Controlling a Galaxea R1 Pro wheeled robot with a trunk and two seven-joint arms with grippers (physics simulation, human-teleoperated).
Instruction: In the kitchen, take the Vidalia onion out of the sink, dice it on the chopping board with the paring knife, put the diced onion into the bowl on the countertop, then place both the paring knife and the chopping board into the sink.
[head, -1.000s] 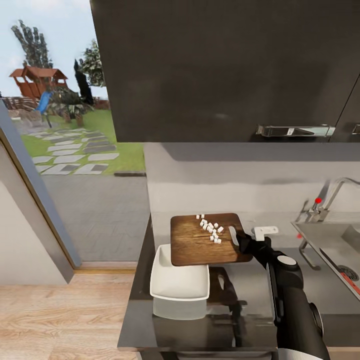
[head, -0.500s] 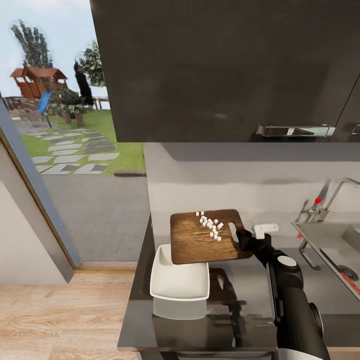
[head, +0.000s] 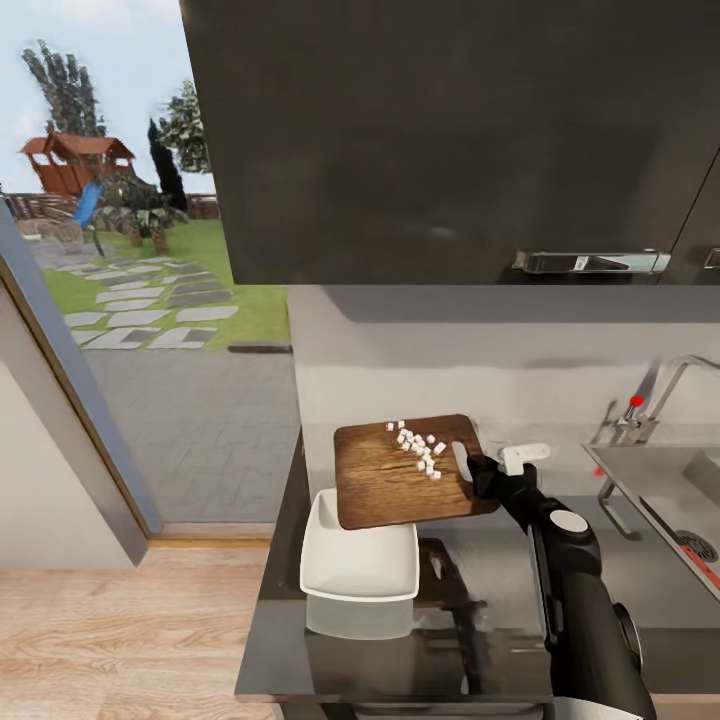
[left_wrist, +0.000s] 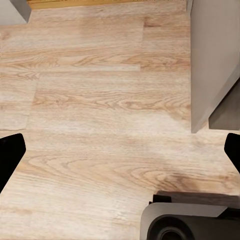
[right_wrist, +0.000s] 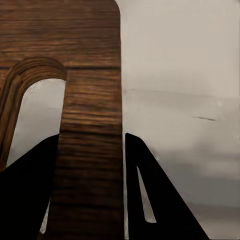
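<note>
Chopping board (head: 400, 480): 1, right jaws grip | bowl (head: 360, 566): 1 | left jaws apart

The head camera looks forward and down over the tabletop (head: 500, 600). The right wrist camera sits very close to the chopping board (right_wrist: 90, 125), which the head view shares (head: 400, 480). The left wrist camera faces down at the wood floor (left_wrist: 100, 100).

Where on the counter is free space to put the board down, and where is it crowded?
Bare counter lies between the bowl and the sink, partly under the right arm. Another free strip runs along the wall behind the board. The left corner is crowded: the bowl sits there, with the board, held by the right end effector, overlapping its far edge.
</note>
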